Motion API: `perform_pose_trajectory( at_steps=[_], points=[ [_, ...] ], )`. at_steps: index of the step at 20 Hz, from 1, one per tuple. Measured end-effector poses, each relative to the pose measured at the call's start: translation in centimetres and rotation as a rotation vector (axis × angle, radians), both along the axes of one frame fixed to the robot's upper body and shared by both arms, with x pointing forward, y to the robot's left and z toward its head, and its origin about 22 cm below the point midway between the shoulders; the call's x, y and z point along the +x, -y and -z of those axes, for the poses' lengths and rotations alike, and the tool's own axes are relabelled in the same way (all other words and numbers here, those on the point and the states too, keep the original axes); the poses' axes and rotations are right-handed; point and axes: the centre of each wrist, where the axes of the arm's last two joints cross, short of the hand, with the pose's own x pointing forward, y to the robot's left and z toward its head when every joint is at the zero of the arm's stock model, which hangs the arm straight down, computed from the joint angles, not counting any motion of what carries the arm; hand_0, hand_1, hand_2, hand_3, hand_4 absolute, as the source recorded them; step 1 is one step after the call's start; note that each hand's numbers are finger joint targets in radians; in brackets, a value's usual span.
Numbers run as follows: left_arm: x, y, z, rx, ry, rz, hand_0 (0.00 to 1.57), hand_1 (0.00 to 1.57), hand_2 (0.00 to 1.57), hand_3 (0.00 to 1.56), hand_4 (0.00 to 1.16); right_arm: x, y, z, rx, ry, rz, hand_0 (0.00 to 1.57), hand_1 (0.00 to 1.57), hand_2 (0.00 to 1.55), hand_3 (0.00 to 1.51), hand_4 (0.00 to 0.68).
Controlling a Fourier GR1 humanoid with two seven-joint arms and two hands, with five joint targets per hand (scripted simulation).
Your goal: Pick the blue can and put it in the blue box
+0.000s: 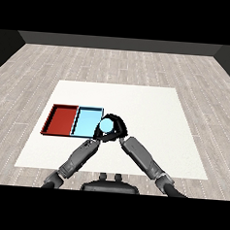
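The blue can (106, 125) is held just at the right edge of the light blue tray (86, 122), its pale round top facing me. My right hand (118, 126) is curled round it from the right and above, coming in on the right forearm from the lower right. My left hand (99, 137) lies just below the can at the blue tray's near right corner, partly hidden by the can and the right hand. I cannot tell whether the can rests on the table or hangs above it.
The red tray (59, 119) lies against the left side of the blue tray. Both sit on the left half of the white table (155, 124). A grey plank floor surrounds the table.
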Motion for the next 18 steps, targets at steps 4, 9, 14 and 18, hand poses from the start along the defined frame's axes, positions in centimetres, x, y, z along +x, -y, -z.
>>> perform_pose_trajectory(
  at_steps=[4, 9, 14, 18],
  points=[
    [0.1, 0.3, 0.2, -0.02, -0.014, 0.004, 1.57, 1.57, 1.52, 1.45, 1.1, 0.0, 0.3, -0.2, 0.01, -0.024, 0.003, 0.0, 0.0, 0.0, 0.0, 0.0],
    [-0.1, 0.2, 0.7, -0.031, -0.016, -0.001, 1.57, 1.57, 1.55, 1.48, 1.14, -0.7, 0.3, -0.3, 0.019, -0.028, 0.005, 0.0, 0.0, 0.0, 0.0, 0.0],
    [-0.3, 0.0, 0.5, -0.011, -0.022, -0.005, 1.57, 1.57, 1.57, 1.5, 1.14, -0.7, 0.6, -0.4, 0.031, -0.039, 0.008, 0.0, 0.0, 0.0, 0.0, 0.0],
    [0.4, -0.2, 0.5, 0.008, -0.016, -0.012, 1.57, 1.57, 1.57, 1.51, 1.13, -0.3, 2.2, -0.7, 0.052, -0.055, 0.007, 0.0, 0.0, 0.0, 0.0, 0.0]
  ],
)
